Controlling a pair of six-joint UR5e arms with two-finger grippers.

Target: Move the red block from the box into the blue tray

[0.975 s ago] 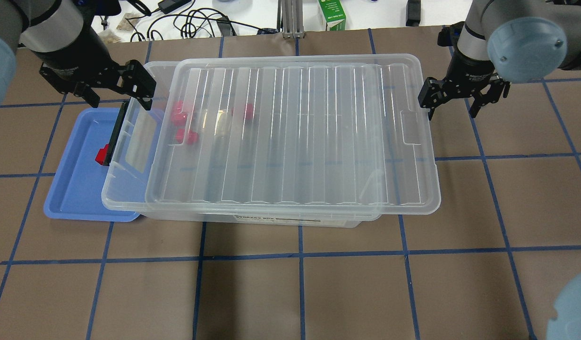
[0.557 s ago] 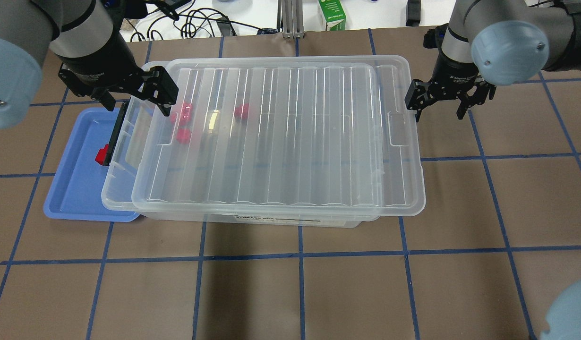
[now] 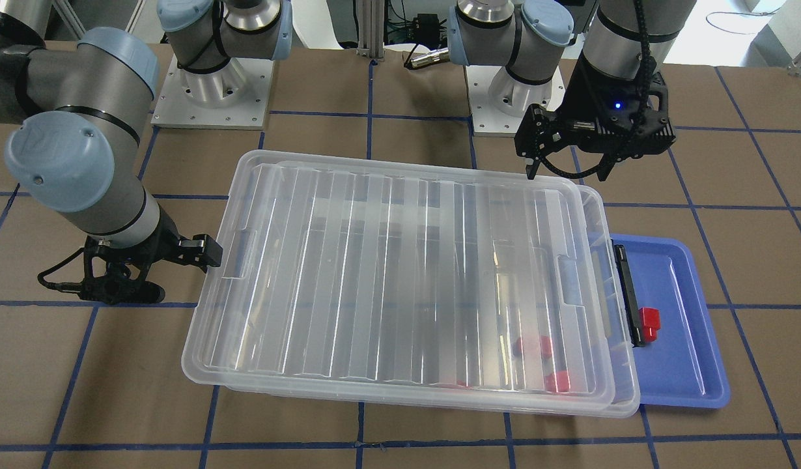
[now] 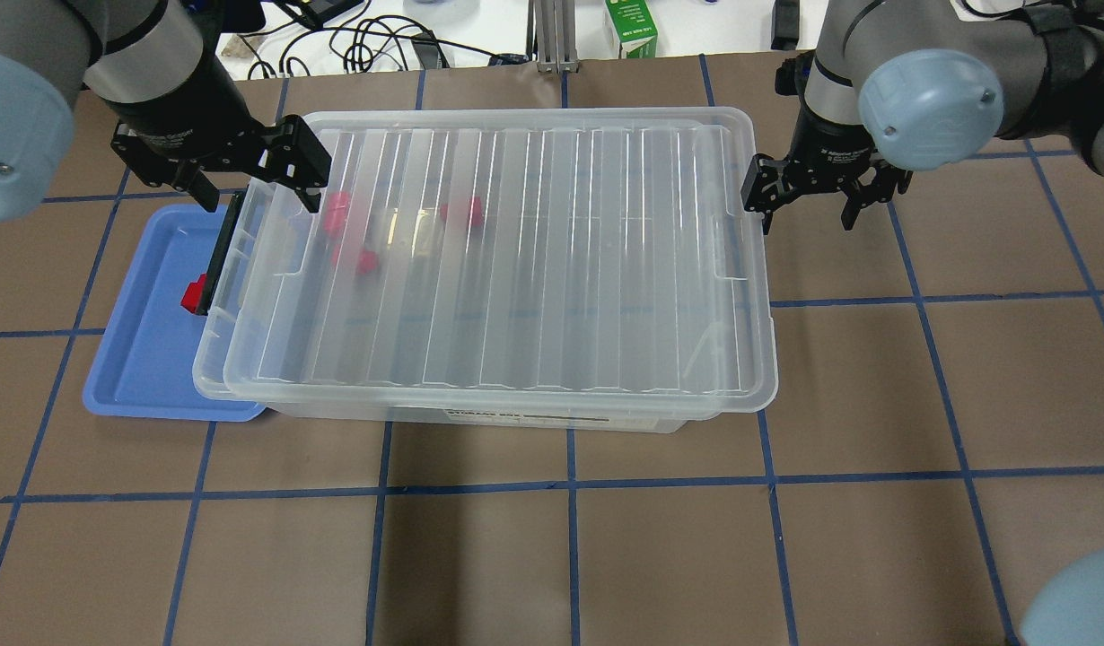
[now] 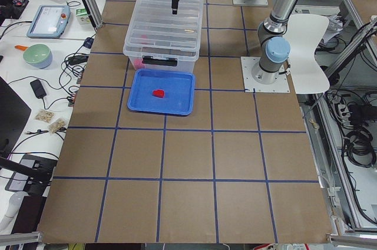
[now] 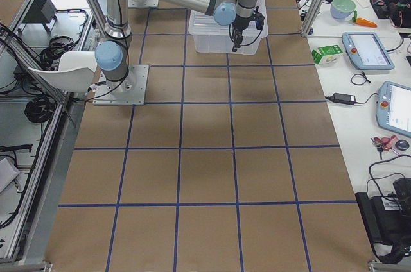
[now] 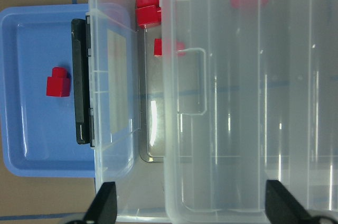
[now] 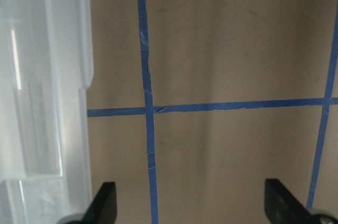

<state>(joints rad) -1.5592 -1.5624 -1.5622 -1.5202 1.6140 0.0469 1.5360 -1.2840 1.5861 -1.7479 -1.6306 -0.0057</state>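
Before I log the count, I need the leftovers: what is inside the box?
Through the lid, four red blocks show inside the box, bunched near the latch end. The ribbed lid blurs the rest, so more could hide.

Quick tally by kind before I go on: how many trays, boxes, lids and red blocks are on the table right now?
Blue tray: 1
Box: 1
Lid: 1
Red blocks: 5 (1 in the tray, 4 in the box)
Total: 8
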